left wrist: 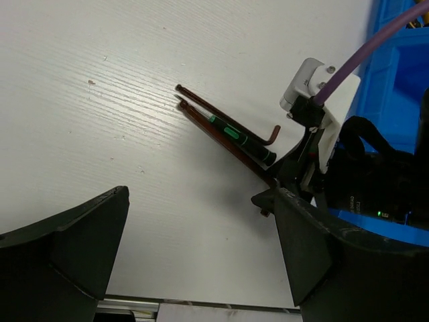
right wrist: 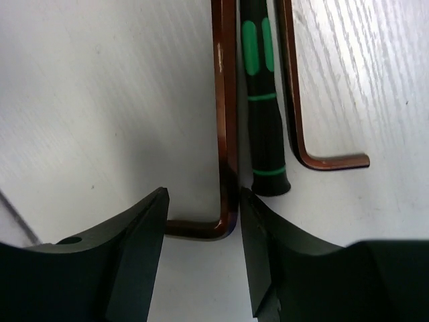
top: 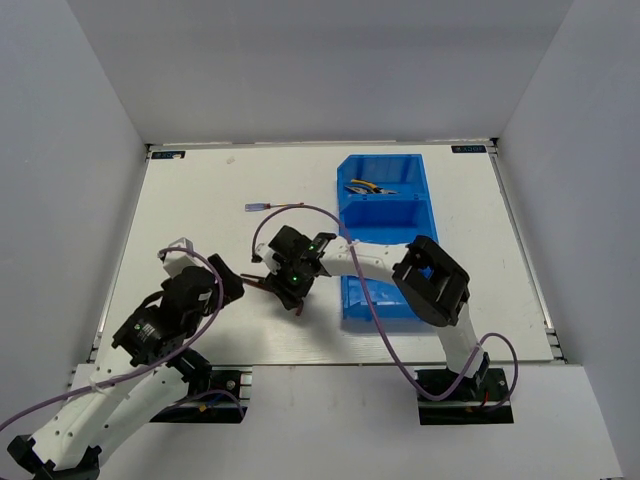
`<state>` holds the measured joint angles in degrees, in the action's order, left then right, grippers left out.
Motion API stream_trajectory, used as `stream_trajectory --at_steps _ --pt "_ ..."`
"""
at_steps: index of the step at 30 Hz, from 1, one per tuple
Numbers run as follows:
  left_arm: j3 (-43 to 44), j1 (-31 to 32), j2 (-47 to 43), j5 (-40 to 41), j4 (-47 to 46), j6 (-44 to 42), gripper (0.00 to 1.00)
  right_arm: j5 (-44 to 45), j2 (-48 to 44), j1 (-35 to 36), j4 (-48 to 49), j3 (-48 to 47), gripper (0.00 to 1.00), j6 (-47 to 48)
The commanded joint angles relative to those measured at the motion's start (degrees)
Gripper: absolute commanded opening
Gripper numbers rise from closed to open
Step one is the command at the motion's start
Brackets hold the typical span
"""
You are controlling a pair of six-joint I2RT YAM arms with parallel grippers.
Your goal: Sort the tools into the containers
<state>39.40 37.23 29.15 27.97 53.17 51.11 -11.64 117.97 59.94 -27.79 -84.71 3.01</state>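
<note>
Two blue stickers (top: 168, 154) sit at the far corners of the worktop (top: 220, 190), and their writing is too small to read. A line of white print (left wrist: 362, 203) on the dark body of the right end effector (right wrist: 203, 201) is also too small to read.

The right arm rises from its base at the near edge and its elbow stands over the near compartment of the blue bin (top: 384, 199). Its forearm reaches left, out over the bare worktop. Its jaws are apart, one on each side of the bend of the long hex key (right wrist: 224, 100), and they do not grip it. Just beside that key lies the green-marked screwdriver (right wrist: 263, 100), and next to that lies the short hex key (right wrist: 295, 100). All three lie flat and nearly parallel.

The left arm comes in from the near left corner with its wrist turned toward the same three tools. The left end effector (left wrist: 196, 198) has its jaws wide apart and nothing between them, and it is short of the tools.

The pliers (top: 368, 187) lie in the far compartment of the bin. A lone screwdriver (top: 262, 207) lies farther back on the worktop, left of the bin.
</note>
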Motion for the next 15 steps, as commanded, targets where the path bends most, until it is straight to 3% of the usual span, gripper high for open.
stream_trajectory --at_steps 1,3,6,8,9,10,14,15 --pt "2.0 0.0 0.7 1.2 1.0 0.9 0.99 5.2 1.2 2.0 2.6 1.0 0.53 0.0" --pt "2.5 0.0 0.7 1.2 1.0 0.9 0.99 9.4 1.8 3.3 3.7 2.2 0.51 1.2" --pt "2.5 0.0 0.7 1.2 1.0 0.9 0.99 14.2 3.3 4.5 3.9 2.4 0.38 2.7" --pt "2.5 0.0 0.7 0.7 1.0 0.9 0.99 16.5 4.1 4.8 3.5 2.8 0.23 2.8" --pt "2.5 0.0 0.7 0.7 1.0 0.9 0.99 17.2 4.0 4.8 3.3 3.5 0.05 3.4" --pt "2.0 0.0 0.7 0.7 1.0 0.9 0.99 17.3 3.9 4.9 2.9 4.3 0.00 3.2" --pt "1.4 0.0 0.7 0.7 -0.4 0.9 0.99 12.3 1.7 4.3 -1.5 5.2 0.00 2.5" --pt "0.8 0.0 1.3 0.7 -1.1 0.4 0.99 5.1 0.6 3.5 -3.6 4.8 0.00 3.3"
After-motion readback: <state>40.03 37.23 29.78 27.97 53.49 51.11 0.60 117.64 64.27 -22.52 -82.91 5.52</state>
